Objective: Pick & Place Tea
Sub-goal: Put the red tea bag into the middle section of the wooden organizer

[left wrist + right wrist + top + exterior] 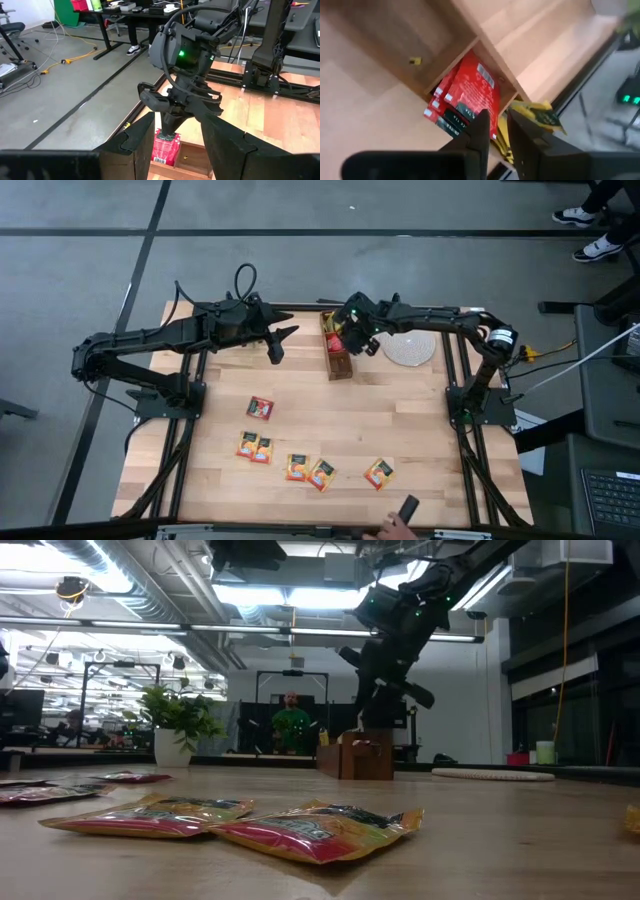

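The left tool (283, 340) hangs over the back of the tabletop (420, 430), just left of the wooden box (338, 352), pointing toward it. Its fingers (135, 137) stand clearly apart with nothing between them (the wrist view looks straight through the gap at the other arm).

On the near half of the tabletop lie loose tea sachets: a red one (260, 408) by itself, then two side by side (254, 448), another two touching (309, 471), and a single orange one (379, 473) farthest right. In the low view two of them (240, 822) lie flat in the foreground, overlapping at the edge.

The wooden box sits at the back centre of the tabletop. One compartment holds a stack of red sachets (465, 100) lying roughly flat, and yellow sachets (535, 114) sit in the compartment next to it; another compartment is bare wood.

The right tool (350, 338) is directly above the box, pointing down into the compartment with the red sachets. Its fingers (482, 131) are parted by a narrow gap right at the top edge of the red stack; whether they pinch a sachet, I cannot tell.

Right of the box lies a round pale mat (409, 348). At the near edge, a hand (385, 530) rests by a small dark object (407, 508).
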Controlling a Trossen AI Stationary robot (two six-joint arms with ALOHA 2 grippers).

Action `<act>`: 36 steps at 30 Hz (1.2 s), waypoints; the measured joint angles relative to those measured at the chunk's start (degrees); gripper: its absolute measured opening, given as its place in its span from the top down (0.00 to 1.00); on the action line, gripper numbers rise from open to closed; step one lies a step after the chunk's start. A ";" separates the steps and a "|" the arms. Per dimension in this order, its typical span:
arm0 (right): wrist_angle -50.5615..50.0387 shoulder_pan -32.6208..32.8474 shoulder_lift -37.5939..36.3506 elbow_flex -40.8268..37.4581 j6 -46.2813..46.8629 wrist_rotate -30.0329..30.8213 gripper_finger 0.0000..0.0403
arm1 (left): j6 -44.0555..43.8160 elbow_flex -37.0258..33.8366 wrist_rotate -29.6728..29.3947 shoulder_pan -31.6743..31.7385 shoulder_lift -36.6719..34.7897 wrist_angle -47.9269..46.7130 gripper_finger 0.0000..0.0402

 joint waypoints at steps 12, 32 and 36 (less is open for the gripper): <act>0.65 11.42 -1.29 0.07 24.58 -0.36 0.84 | -2.33 0.00 3.87 0.00 0.00 -2.27 0.61; 7.57 22.13 -1.38 0.04 47.09 -0.29 0.85 | -9.59 -9.16 5.60 -4.76 -13.00 -3.89 0.61; 11.60 23.06 -1.39 0.04 53.67 -0.22 0.85 | -11.43 -12.52 5.35 -6.38 -16.32 -4.23 0.61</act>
